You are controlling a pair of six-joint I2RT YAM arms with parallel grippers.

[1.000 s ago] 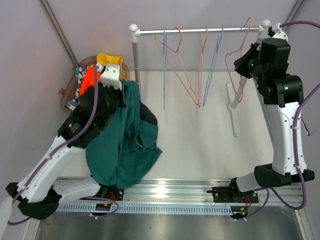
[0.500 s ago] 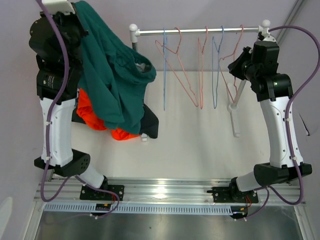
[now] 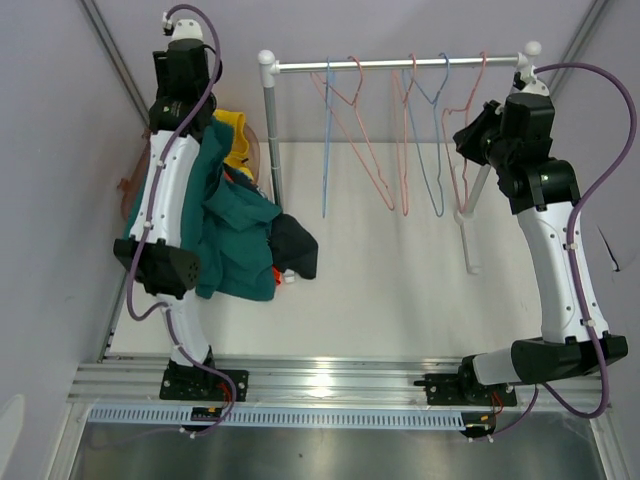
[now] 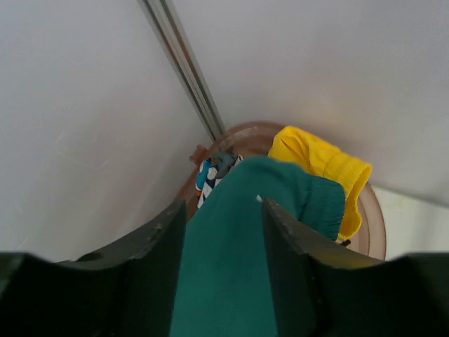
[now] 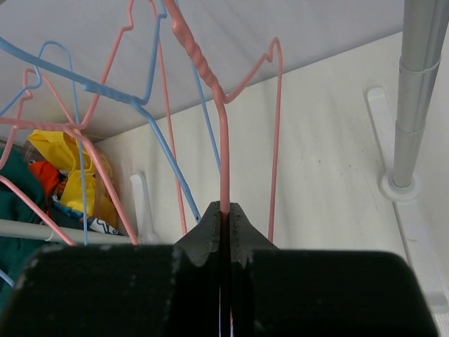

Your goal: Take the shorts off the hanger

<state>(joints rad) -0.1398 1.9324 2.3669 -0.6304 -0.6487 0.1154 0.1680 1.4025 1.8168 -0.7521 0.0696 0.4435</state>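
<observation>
At far left, the teal shorts (image 3: 235, 235) slump from the basket (image 4: 373, 232) onto the worktop (image 3: 400, 260), soft and rumpled, beside the yellow shorts (image 3: 236, 140). The left hand (image 4: 223, 207) stands parted around teal cloth. Rightward, every hanger on the rail (image 3: 400, 62) hangs bare, so removal looks finished. The right hand (image 5: 223, 210) pinches a pink hanger (image 5: 224, 140).

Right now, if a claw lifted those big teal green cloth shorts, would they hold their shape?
Probably not: the teal green cloth shorts lie crumpled in soft folds, so they would likely droop. They look thick, so probably fairly heavy. Hanging loose, they might drag the bright yellow shorts beside them.
</observation>
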